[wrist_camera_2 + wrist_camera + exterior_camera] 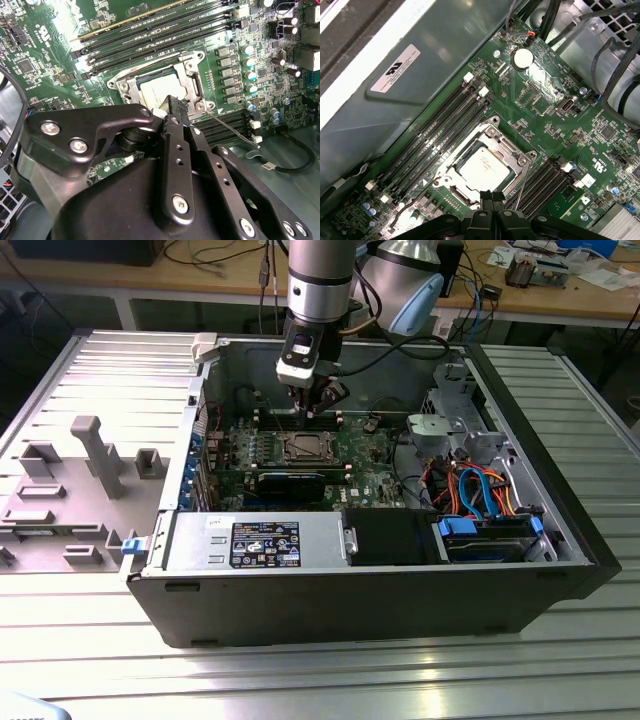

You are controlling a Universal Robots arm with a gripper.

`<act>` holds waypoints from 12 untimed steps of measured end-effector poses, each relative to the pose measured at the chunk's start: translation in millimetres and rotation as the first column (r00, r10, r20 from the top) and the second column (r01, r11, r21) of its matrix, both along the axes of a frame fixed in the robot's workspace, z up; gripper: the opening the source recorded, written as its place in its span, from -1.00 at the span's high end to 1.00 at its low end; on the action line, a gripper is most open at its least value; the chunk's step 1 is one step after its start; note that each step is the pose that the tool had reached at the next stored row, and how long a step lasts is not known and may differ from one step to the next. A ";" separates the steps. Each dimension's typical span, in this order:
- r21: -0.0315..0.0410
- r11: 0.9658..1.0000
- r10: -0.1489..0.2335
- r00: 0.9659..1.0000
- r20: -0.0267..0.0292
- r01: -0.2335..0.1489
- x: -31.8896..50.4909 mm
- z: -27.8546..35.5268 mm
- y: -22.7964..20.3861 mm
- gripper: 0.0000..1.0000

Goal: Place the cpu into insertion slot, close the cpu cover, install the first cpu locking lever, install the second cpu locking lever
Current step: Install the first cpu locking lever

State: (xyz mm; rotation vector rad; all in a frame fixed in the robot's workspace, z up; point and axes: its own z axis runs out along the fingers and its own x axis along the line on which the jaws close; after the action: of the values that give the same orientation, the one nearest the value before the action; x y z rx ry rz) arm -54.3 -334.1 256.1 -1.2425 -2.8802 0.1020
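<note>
Print on the white label (402, 67) cannot be read.

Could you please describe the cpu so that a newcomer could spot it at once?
Inside the open computer case, look at the green motherboard. Next to the long black memory slots lies a square silver cover frame; the cpu is the flat silvery-beige square showing through its cut-out centre.

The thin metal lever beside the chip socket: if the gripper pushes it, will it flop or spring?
Probably springy, not floppy: the lever is a slim bare metal rod, seemingly anchored beside the cpu cover. Likely light, being so thin. Its smooth, shiny surface may let a push slip off.
</note>
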 end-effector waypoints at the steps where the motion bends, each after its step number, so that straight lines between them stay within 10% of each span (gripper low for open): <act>1: 0.000 1.000 0.002 1.000 0.000 -0.002 0.0 0.0 0.0 0.79; 12: 0.000 1.000 0.016 1.000 0.000 -0.016 0.0 0.0 0.0 0.79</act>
State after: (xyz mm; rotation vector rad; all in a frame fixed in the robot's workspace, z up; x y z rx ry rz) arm -54.3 -334.2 256.1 -1.2201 -2.8903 0.1020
